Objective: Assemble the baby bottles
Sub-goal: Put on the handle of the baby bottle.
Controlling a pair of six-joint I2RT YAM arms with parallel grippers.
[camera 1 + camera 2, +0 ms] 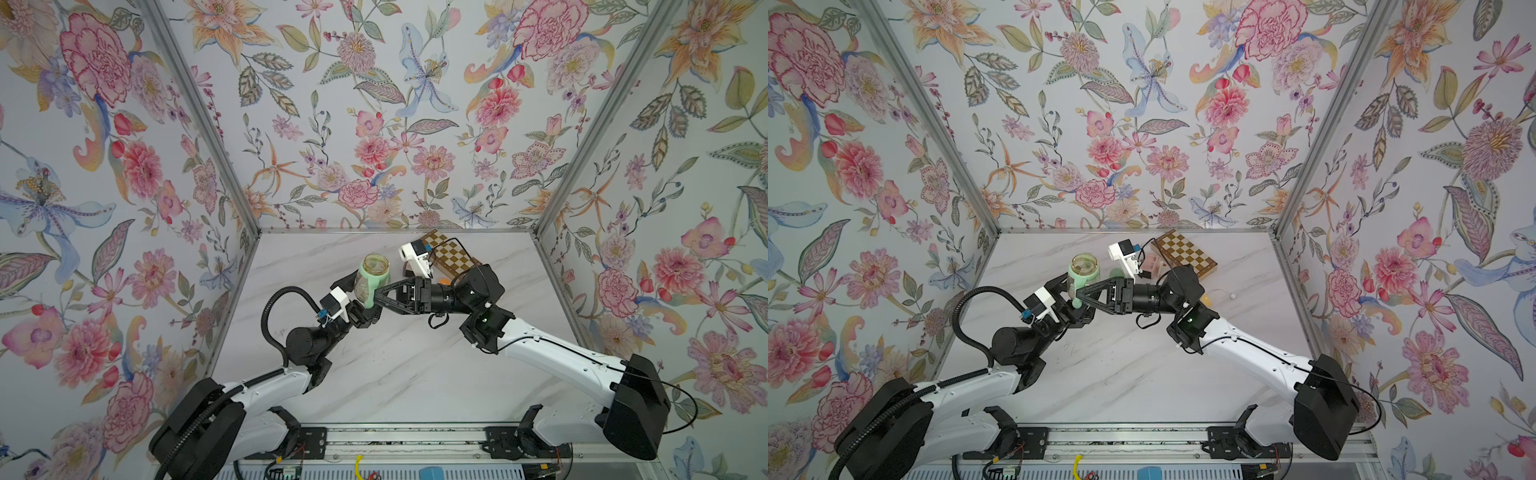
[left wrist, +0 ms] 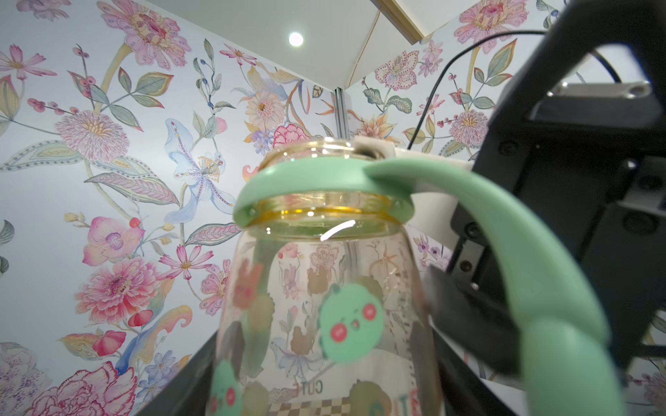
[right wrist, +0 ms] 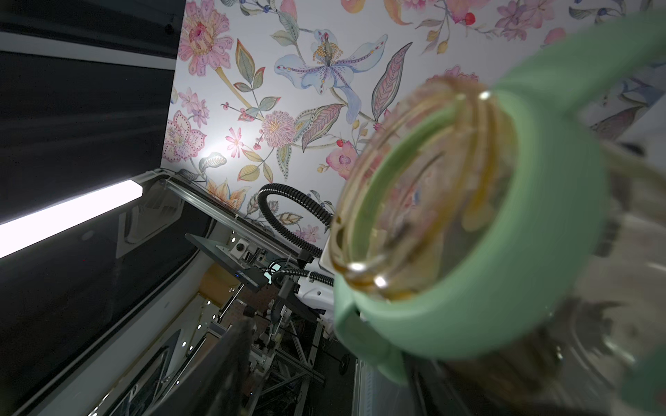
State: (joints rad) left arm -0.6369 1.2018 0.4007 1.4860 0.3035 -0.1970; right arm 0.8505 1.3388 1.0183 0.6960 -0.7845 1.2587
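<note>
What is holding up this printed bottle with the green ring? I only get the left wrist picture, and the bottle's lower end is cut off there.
Observer: The left gripper clamps the bottle at its lower end. In both top views the bottle is tilted, with its mouth upward.
Operator: And the big black thing at the side?
Observer: That is the right gripper. It comes in sideways from the other arm, with its tip at the handle of the green ring.
Operator: Is anything else lying around?
Observer: A chessboard lies at the back of the table.
</note>
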